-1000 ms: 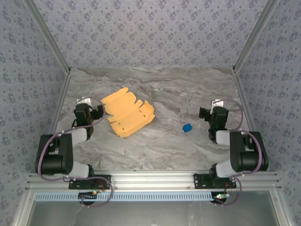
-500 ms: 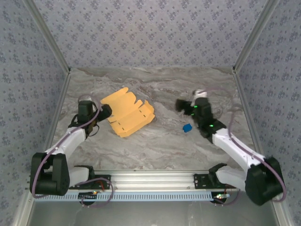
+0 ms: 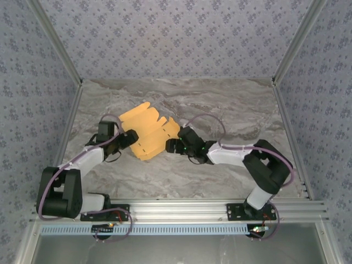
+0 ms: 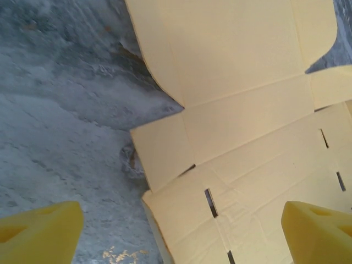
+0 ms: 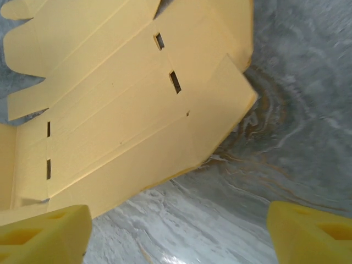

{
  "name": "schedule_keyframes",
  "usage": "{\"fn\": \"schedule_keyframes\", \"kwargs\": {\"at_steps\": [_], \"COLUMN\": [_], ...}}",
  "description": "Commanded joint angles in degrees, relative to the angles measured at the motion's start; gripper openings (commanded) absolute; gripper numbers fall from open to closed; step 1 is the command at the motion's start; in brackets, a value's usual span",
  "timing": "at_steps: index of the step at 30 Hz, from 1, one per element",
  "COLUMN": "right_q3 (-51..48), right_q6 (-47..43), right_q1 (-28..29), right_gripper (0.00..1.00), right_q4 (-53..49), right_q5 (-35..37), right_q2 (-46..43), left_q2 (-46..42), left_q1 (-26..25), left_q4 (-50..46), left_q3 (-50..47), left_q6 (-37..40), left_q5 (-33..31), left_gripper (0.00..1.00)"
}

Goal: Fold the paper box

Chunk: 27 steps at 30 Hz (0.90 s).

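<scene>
The paper box (image 3: pixel 146 131) is a flat yellow-orange die-cut sheet with flaps and slots, lying on the grey marble table (image 3: pixel 231 110) left of centre. My left gripper (image 3: pixel 131 138) is at the sheet's left edge. In the left wrist view it (image 4: pixel 181 236) is open, one yellow finger (image 4: pixel 38 234) over bare table and the other over the sheet (image 4: pixel 242 126). My right gripper (image 3: pixel 170 146) is at the sheet's lower right corner. In the right wrist view it (image 5: pixel 179 234) is open over bare table, the sheet's edge (image 5: pixel 126 126) just ahead of the fingertips (image 5: pixel 313 231).
Patterned walls (image 3: pixel 176 33) close in the back and both sides, with aluminium posts (image 3: pixel 291 49) at the corners. A metal rail (image 3: pixel 181 212) runs along the near edge by the arm bases. Bare tabletop lies to the right and in front of the sheet.
Both arms have stretched from their folded poses toward the sheet. The right arm swung far left across the table to the sheet's lower right corner. The sheet has barely shifted.
</scene>
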Motion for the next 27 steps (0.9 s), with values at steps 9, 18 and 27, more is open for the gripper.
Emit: {"fn": "schedule_keyframes", "kwargs": {"at_steps": [9,18,27], "right_q3": [2.44,3.76,5.06], "right_q6": [10.98,9.21,-18.13], "right_q1": [-1.59,-3.42,-12.31], "right_gripper": [0.53,0.20,0.05], "right_q4": [11.52,14.91,10.85], "right_q5": [3.41,6.25,-6.61], "right_q2": [6.92,9.20,-2.27], "left_q2": [1.85,1.33,-14.46], "left_q1": [-3.65,-4.21,-4.30], "left_q4": [2.75,3.32,-2.52], "left_q3": [-0.07,-0.96,3.61], "left_q6": [-1.44,-1.72,5.49], "left_q5": [2.16,1.23,-11.98], "left_gripper": [0.92,0.92,0.92]}}
